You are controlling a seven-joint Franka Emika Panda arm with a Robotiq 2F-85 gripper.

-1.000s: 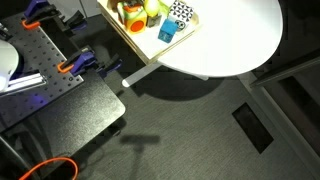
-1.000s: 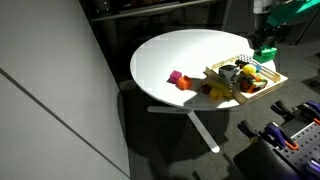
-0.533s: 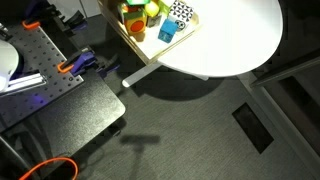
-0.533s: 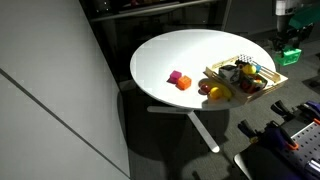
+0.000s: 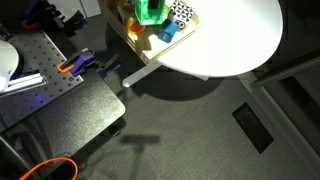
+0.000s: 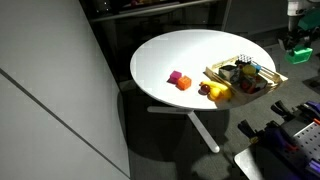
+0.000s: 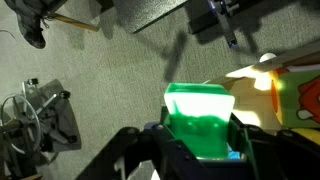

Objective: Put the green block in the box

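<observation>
**Exterior view.** The green block [image 5: 150, 10] is held by the gripper [image 5: 150, 13] and is seen in front of the box [image 5: 135, 41], which lies at the rim of the round white tabletop [image 5: 235, 35]. A blue block [image 5: 167, 32] and a black-and-white checkered piece [image 5: 182, 12] lie inside the box, on the side away from its long near rim.

**Exterior view.** The gripper [image 6: 297, 47] is shown raised, beyond the far end of the box [image 6: 213, 71] and past the tabletop edge, with the green block [image 6: 297, 44] clamped in it. A yellow toy [image 6: 221, 93] rests against the near corner of the box. A pink block [image 6: 174, 77] and an orange block [image 6: 184, 84] lie on the tabletop, apart from the box.

**Wrist view.** The green block [image 7: 198, 118] is gripped between the dark fingers [image 7: 160, 150], over grey carpet. Part of the box [image 7: 292, 85] is visible beside the block.
</observation>
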